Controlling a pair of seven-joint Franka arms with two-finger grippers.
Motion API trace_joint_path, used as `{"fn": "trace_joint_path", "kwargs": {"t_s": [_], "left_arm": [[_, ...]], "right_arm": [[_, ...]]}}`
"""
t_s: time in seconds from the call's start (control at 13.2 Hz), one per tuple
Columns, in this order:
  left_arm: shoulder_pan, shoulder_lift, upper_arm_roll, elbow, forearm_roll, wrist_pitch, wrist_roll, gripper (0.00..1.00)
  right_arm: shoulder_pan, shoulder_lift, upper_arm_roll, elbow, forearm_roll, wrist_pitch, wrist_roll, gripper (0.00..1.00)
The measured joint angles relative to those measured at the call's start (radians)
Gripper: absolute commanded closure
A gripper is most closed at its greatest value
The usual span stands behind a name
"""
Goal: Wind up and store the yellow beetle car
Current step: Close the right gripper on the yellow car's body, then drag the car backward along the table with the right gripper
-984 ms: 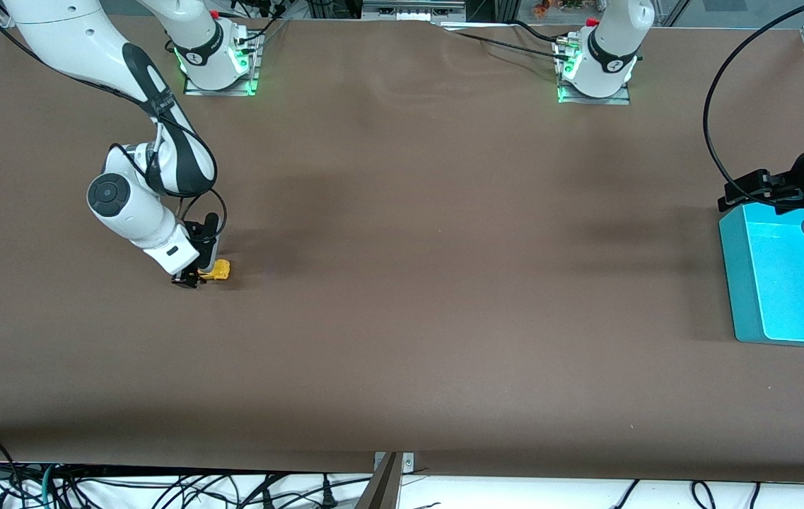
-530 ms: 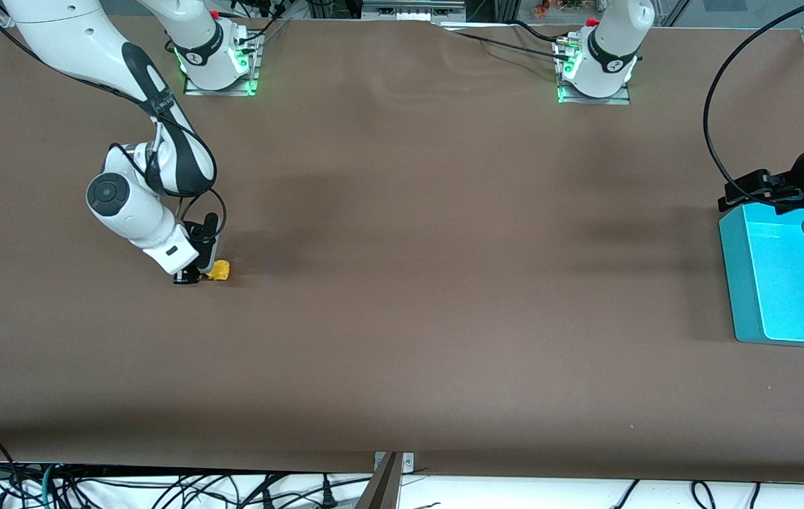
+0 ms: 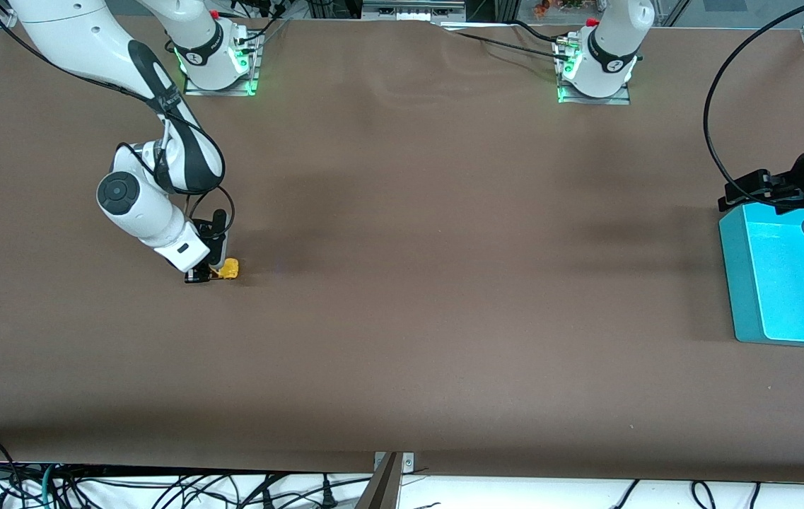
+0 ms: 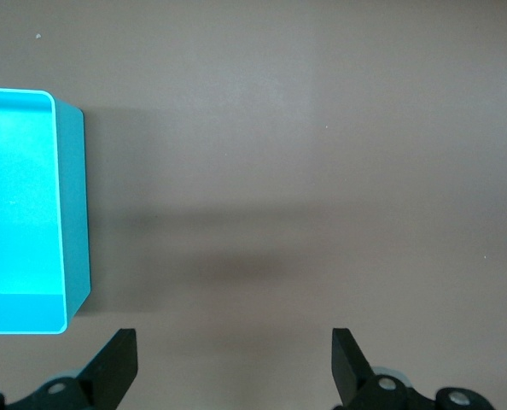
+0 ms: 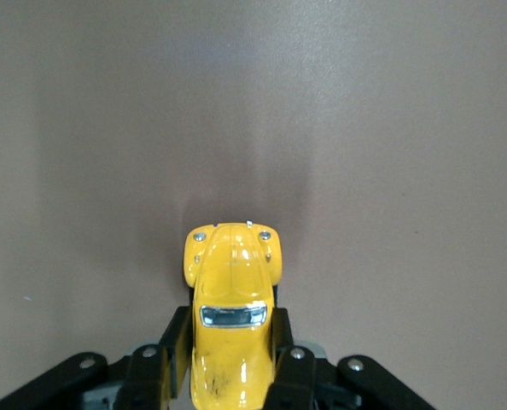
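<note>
The right gripper (image 3: 205,276) is clamped on the yellow beetle car (image 3: 228,268), low at the table (image 3: 444,318), bare brown surface all around (its wrist view shows the car's nose (image 5: 232,256) poking out). The left gripper (image 4: 235,371) waits, fingers apart, beside the teal bin (image 3: 744,283).

Glossy yellow painted beetle car (image 5: 233,342) with small shiny metal studs, matt brown table covering (image 3: 444,283), smooth turquoise plastic bin (image 3: 734,283), matt black gripper fingers (image 5: 293,367)

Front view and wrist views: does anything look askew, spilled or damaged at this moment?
Nothing stands out. The right pincer is shut on the yellow beetle car, which looks intact. The left pincer waits open beside the teal bin, which stands upright.
</note>
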Motion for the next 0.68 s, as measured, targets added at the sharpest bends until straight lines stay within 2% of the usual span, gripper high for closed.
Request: {"fn": "trace_joint_path", "kwargs": {"t_s": [0.23,0.68], "left_arm": [[0.000,0.000,0.000,0.000,0.000,0.000,0.000,0.00],[0.000,0.000,0.000,0.000,0.000,0.000,0.000,0.00]], "right_arm": [[-0.019,-0.003,-0.001,-0.010,0.000,0.019,-0.027,0.83],[-0.139,-0.002,-0.002,-0.014,0.000,0.028,-0.080,0.83]]}}
